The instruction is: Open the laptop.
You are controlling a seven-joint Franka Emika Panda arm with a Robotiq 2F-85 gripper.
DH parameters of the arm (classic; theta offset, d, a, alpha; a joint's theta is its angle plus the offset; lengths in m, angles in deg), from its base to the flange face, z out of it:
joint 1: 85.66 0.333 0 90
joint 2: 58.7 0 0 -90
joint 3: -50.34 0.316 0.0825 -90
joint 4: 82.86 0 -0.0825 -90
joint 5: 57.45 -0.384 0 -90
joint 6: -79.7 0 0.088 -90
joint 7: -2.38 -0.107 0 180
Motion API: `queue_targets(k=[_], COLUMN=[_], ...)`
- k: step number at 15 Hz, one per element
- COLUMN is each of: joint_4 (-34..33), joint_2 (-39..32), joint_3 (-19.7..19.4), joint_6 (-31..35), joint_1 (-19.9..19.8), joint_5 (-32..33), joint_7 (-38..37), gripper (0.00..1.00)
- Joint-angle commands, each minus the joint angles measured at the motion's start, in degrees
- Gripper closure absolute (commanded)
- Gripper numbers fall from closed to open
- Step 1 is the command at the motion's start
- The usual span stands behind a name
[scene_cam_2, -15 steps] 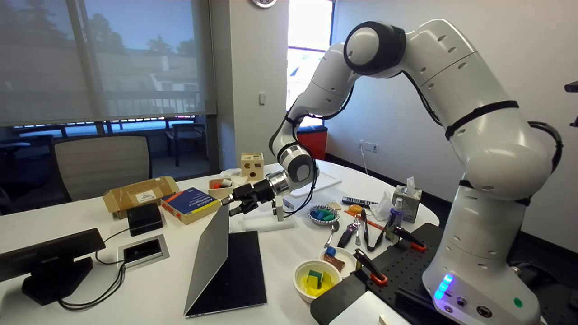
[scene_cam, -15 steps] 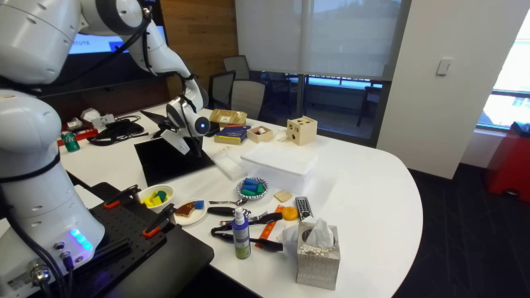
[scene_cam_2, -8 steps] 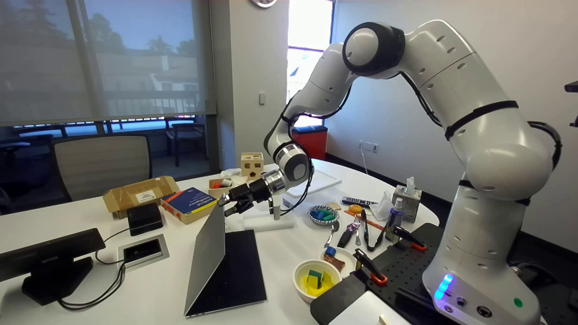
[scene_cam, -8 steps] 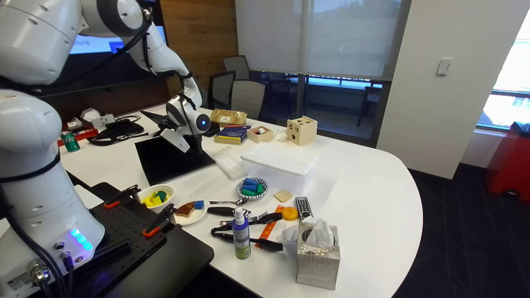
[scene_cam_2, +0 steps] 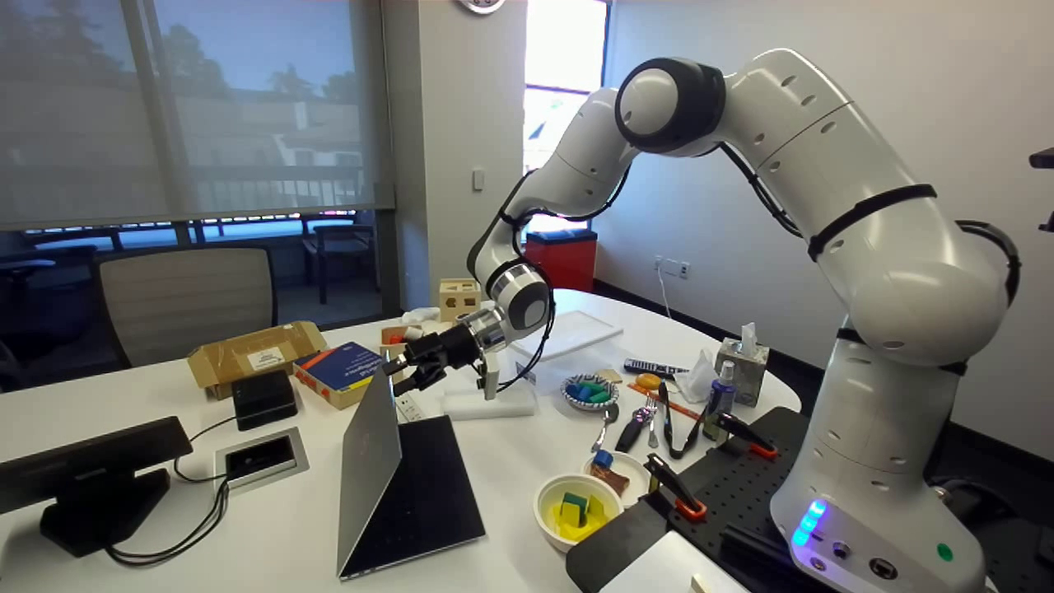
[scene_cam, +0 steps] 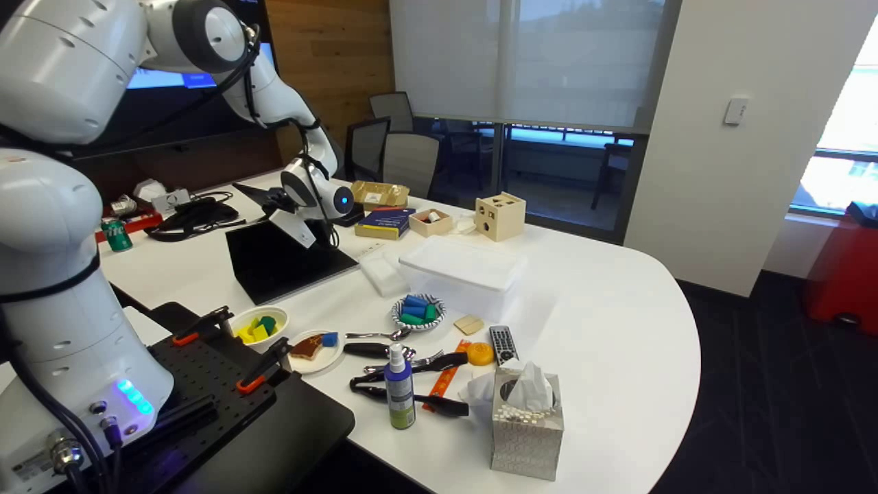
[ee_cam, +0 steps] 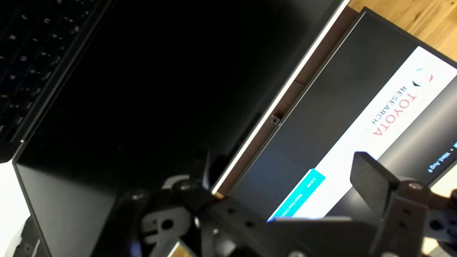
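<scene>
The laptop stands partly open on the white table. In an exterior view its grey lid (scene_cam_2: 369, 486) is raised steeply from the dark base (scene_cam_2: 436, 494). The black screen and base also show in an exterior view (scene_cam: 274, 278). In the wrist view the dark screen (ee_cam: 160, 85) fills the left, with the keyboard (ee_cam: 25, 60) at the far left. My gripper (scene_cam_2: 398, 377) is at the lid's top edge on the screen side. In the wrist view the gripper (ee_cam: 282, 171) has its fingers (ee_cam: 371, 184) wide apart, one before the screen, one past the edge. Contact is not clear.
A cardboard box (scene_cam_2: 259, 354), a blue book (scene_cam_2: 346, 375) and a black monitor (scene_cam_2: 90, 461) stand beyond the lid. A white-lidded plastic bin (scene_cam: 459, 274), a bowl of sponges (scene_cam: 259, 328), utensils, a spray bottle (scene_cam: 399, 387) and a tissue box (scene_cam: 525, 432) share the table.
The laptop lid has swung further open, its top edge moving away from the base. My gripper has moved with it, away from the robot base. The rest of the table is unchanged.
</scene>
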Motion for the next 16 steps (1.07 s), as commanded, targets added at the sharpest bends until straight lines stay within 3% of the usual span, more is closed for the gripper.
queue_targets(k=[1,16], joint_4=[-3.21,-14.37], joint_2=[-0.78,-8.22], joint_3=[1.8,3.64], joint_6=[-4.9,-6.93], joint_1=[-1.19,-0.03], joint_5=[0.31,-2.3], joint_7=[-4.66,-15.11], gripper=[0.0,0.0])
